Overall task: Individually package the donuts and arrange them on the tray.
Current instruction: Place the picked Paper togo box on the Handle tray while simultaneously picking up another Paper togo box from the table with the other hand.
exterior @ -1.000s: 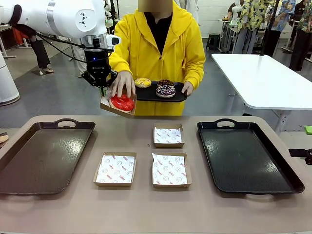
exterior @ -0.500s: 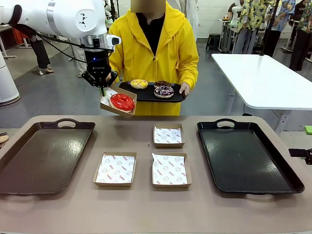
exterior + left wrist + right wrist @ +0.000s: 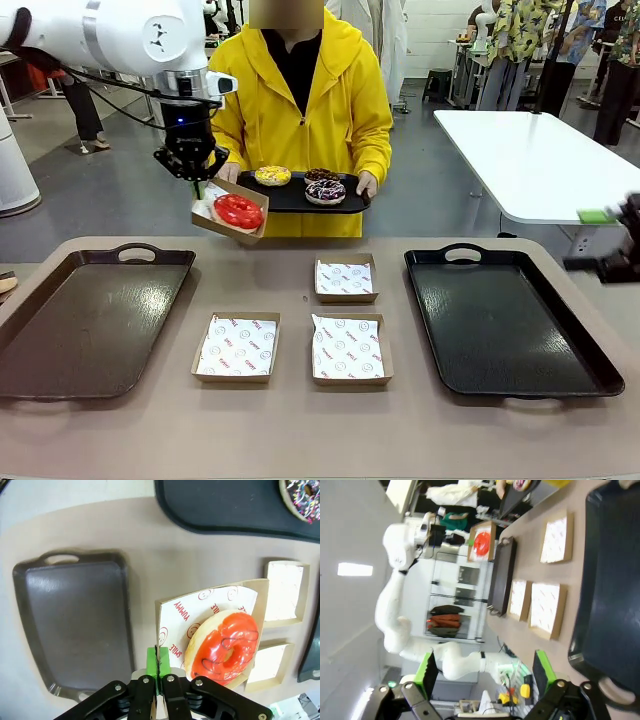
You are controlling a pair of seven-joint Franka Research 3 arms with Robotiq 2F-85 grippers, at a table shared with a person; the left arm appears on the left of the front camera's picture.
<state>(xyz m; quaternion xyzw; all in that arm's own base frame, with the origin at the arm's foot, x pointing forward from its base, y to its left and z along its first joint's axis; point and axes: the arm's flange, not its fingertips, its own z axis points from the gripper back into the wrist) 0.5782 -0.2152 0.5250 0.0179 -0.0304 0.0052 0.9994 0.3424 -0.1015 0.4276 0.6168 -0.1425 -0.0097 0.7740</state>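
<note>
Front camera across table (image 3: 300, 430), left wrist straight down, right wrist sideways; red donut (image 3: 238, 211) shared

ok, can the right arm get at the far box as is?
Probably yes. The right tool is open and empty beside the right tray; the far box sits uncovered mid-table, with nothing standing between them. The left tool is shut on the donut box, off at far left.

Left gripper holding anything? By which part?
Left gripper pinches the cardboard box with the red donut by its rim. Right gripper holds nothing.
</note>
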